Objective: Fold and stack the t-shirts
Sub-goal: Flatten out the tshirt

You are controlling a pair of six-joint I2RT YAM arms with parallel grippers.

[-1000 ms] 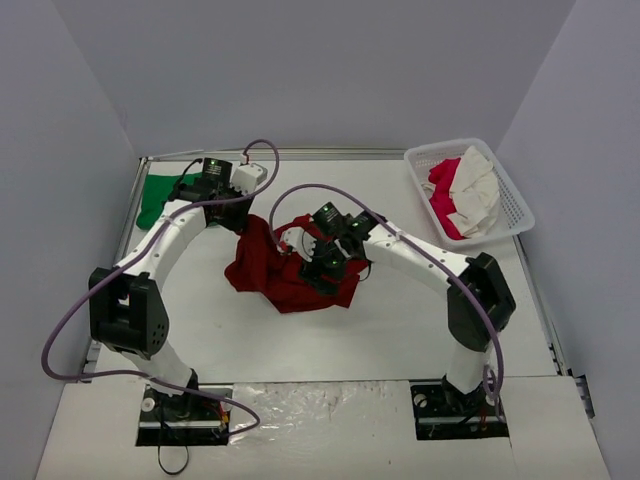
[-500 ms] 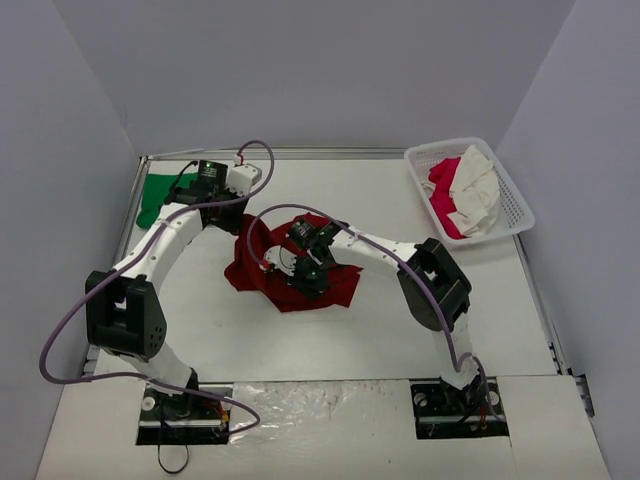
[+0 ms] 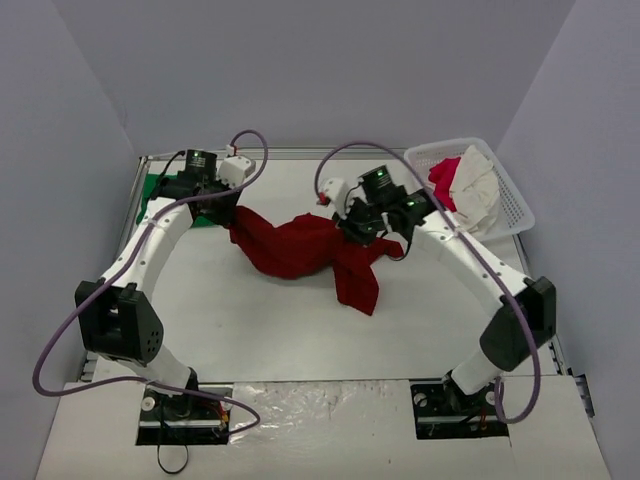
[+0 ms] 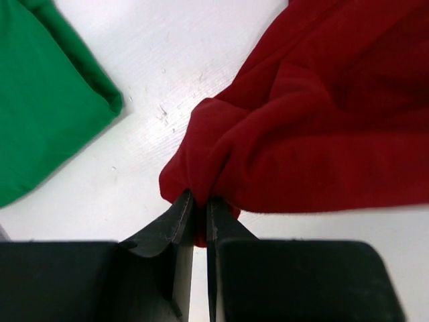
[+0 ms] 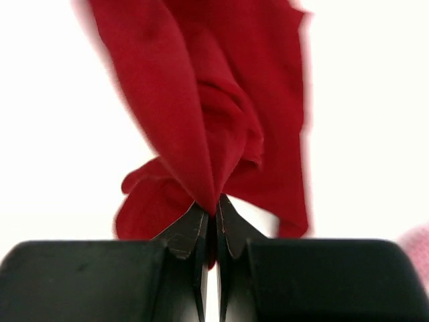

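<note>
Pinching the dark red t-shirt (image 3: pixel 300 245) at both ends. Clamped tight on a bunched fold of it with the left gripper (image 4: pixel 199 201), black fingers pressed together over the cloth, low above the white table (image 3: pixel 300 330). Same story with the right gripper (image 5: pixel 216 208): closed hard on a thin pleat, red cloth (image 5: pixel 214 100) fanning out from the fingertips.

Seen from above, strung out as a crumpled, sagging band between left gripper (image 3: pixel 229 223) and right gripper (image 3: pixel 351 228), across the far middle of the table. One loose end trailing toward the near side, under the right gripper. Plain, soft, deep red, heavy with wrinkles (image 4: pixel 322 121).

Over at the far left corner, the green t-shirt (image 4: pixel 47 100): bright, flat, smooth, rounded folded edge, parted from the red by a strip of bare table. Mostly hidden behind the left arm from above (image 3: pixel 150 190).

Far right, a white basket (image 3: pixel 520 215) holding a white cloth (image 3: pixel 475 190) and a pink cloth (image 3: pixel 445 205).
</note>
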